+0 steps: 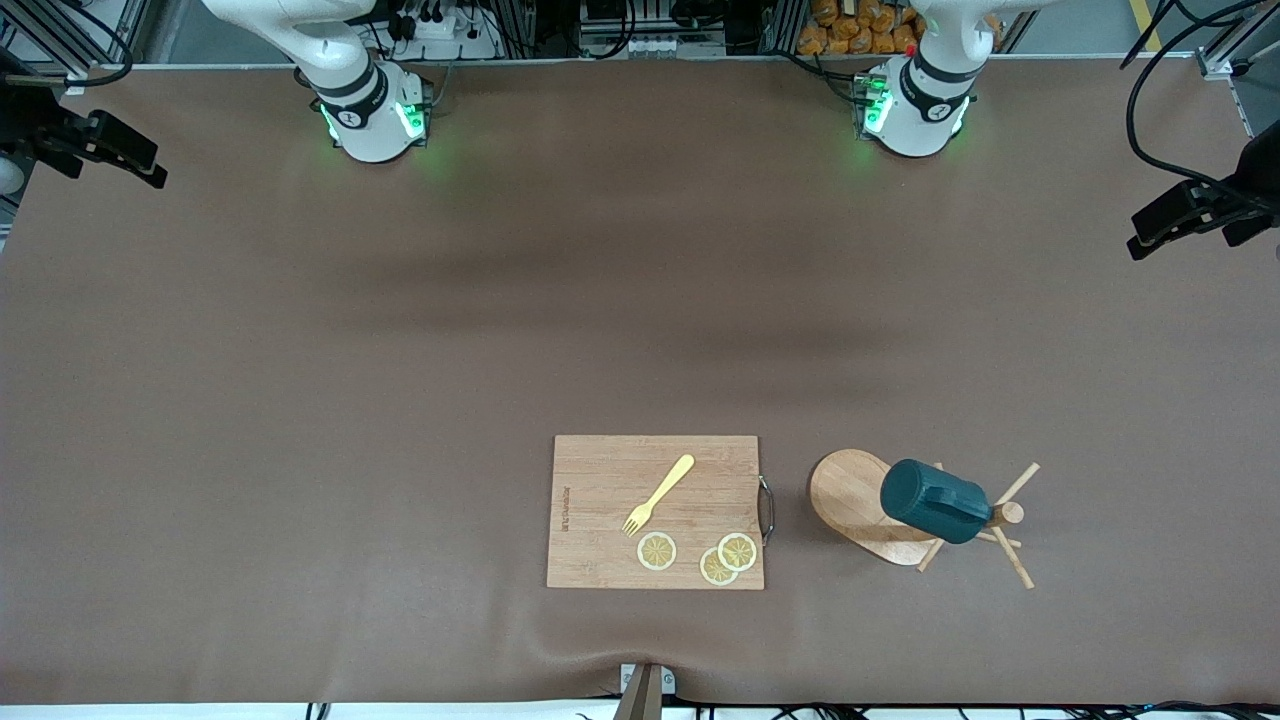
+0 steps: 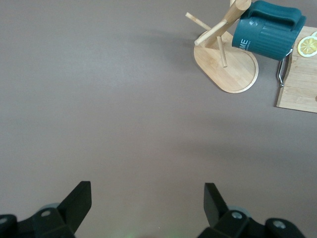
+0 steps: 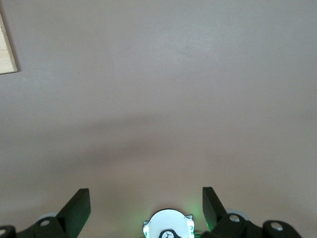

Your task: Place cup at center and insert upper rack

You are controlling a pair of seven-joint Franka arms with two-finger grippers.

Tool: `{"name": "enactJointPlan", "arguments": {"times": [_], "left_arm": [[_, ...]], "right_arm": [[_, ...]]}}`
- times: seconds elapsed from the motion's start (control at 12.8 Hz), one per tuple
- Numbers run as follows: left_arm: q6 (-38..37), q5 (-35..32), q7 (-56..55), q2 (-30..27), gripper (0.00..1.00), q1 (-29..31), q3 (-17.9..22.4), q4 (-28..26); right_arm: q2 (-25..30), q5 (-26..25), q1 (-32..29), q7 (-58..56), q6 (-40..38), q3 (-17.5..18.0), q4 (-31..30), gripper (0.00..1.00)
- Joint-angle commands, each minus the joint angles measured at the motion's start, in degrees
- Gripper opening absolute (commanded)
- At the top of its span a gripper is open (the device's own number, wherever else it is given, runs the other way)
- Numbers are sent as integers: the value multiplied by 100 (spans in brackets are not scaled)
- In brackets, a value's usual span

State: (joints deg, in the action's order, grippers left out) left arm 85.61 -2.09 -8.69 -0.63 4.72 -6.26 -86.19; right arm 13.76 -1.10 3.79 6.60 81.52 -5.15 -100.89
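The dark teal cup (image 1: 935, 500) hangs tilted on a peg of the upper rack (image 1: 850, 495), a light wooden mug tree with an oval base. The rack stands near the front camera, toward the left arm's end of the table. In the left wrist view the cup (image 2: 267, 29) and rack (image 2: 233, 69) lie well away from my left gripper (image 2: 147, 194), which is open over bare table. My right gripper (image 3: 146, 197) is also open and holds nothing, above bare table close to its own base. Both hands show in the front view.
A wooden cutting board (image 1: 610, 470) lies beside the rack, toward the right arm's end, carrying a yellow fork (image 1: 658, 495) and three lemon slices (image 1: 657, 551). My black grippers jut in at both ends of the table. A brown mat covers the table.
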Motion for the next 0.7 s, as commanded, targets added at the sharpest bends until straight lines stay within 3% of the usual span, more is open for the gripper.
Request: {"name": "enactJointPlan", "arguments": {"times": [0.0,0.62], "left_arm": [[-9,25,17,-130,100,29,-7,-100],[-18,-19,219,-139,100,29,20,-74]], "right_arm": [[83,31,-97,-62,-13,41,8,100],[101,66,-124,-237,-31,-91,17,100]]}}
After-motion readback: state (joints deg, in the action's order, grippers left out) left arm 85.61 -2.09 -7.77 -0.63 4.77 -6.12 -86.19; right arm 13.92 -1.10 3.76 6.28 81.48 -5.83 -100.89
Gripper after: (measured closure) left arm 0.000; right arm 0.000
